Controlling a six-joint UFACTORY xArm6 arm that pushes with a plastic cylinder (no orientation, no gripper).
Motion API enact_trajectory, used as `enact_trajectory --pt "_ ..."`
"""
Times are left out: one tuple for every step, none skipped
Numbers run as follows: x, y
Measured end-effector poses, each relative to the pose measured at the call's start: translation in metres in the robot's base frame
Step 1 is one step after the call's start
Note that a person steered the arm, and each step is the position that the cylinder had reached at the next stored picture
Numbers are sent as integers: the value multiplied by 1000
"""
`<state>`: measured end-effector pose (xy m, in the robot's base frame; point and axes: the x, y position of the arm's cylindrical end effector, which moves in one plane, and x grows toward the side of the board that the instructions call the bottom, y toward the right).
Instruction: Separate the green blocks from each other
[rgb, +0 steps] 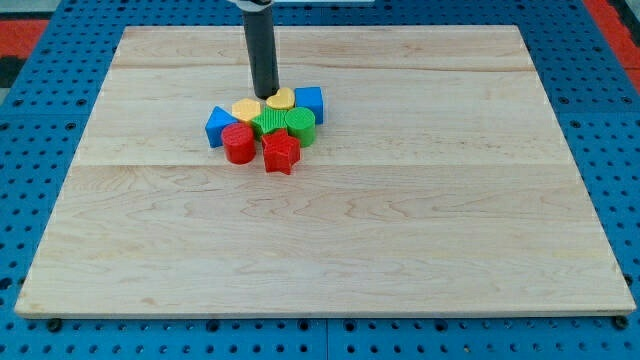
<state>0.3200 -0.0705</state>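
Note:
Two green blocks sit touching in the middle of a tight cluster: a green star-like block (270, 123) and a green round block (300, 124) to its right. My tip (266, 96) stands at the cluster's top edge, between the yellow block (246, 108) and the yellow heart-like block (281, 99), just above the green pair. A blue cube (310, 102) is at the cluster's upper right, a blue block (218, 125) at its left. A red cylinder (238, 143) and a red star block (281, 152) sit along the bottom.
The blocks lie on a pale wooden board (330, 240) that rests on a blue perforated base (30, 150). The dark rod (262, 50) rises from the tip out of the view's top.

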Motion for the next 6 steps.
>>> enact_trajectory --pt "-18 35" --pt "-14 82" --pt "26 93" --pt "49 64" --pt "71 29" --pt "94 9"
